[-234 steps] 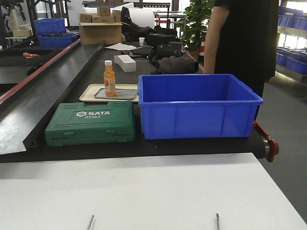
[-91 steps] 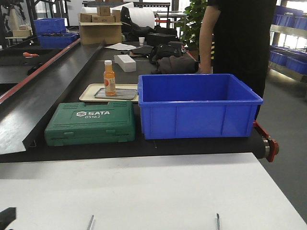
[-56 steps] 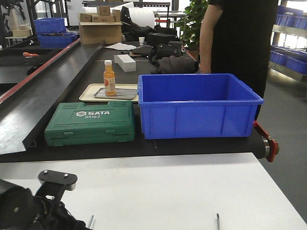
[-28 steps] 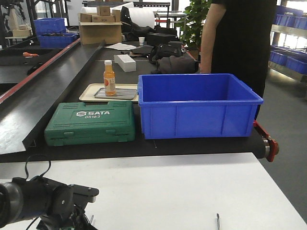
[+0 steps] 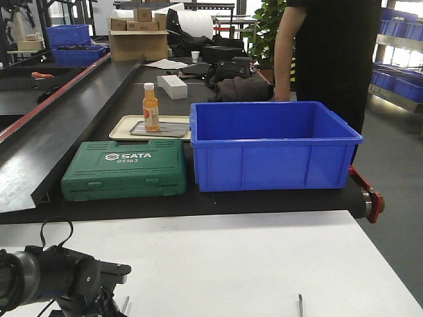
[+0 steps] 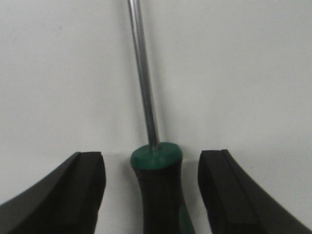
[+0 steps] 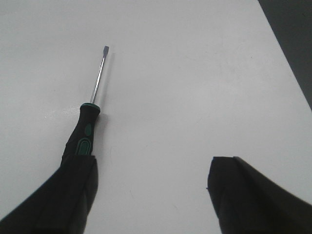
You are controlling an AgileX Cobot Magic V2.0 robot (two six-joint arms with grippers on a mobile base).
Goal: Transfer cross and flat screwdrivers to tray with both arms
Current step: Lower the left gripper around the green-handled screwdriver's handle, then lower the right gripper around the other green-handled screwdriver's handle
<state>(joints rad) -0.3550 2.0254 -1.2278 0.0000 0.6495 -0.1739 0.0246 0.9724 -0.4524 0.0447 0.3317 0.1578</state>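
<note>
Left arm point(image 5: 56, 287) is down low at the near-left corner of the white surface point(image 5: 231, 257). It's black w/ cables looping off it, wrist pointing almost straight down. Its claw point(image 6: 152, 155) is open, w/ one black finger point(image 6: 80, 192) each side of the first screwdriver point(image 6: 158, 192) (black handle, green collar, thin steel shaft running away from the cam). There's a gap on both sides, so afaict it's not touching the handle.

Right arm isn't in the front view. On its wrist cam the right claw point(image 7: 152, 165) is spread wide above the surface, gripping nothing. The second screwdriver point(image 7: 85, 131), same black/green handle + steel shaft, lies flat on the white top. It's way over by one finger point(image 7: 75, 195), w/ its butt end hidden behind that finger, so not centred.

Other stuff: the shallow grey metal tray point(image 5: 173, 129) sits on a cream tray point(image 5: 119, 133) on the black conveyor belt point(image 5: 79, 125) beyond the surface. An orange bottle point(image 5: 151, 107) stands on the grey tray's left part, looks like. The green SATA tool case point(image 5: 124, 170) sits right in front of the trays, w/ a big blue plastic bin point(image 5: 274, 148) just beside it. So both are between the screwdrivers and the tray. Person in black point(image 5: 330, 53) stands behind the bin.
</note>
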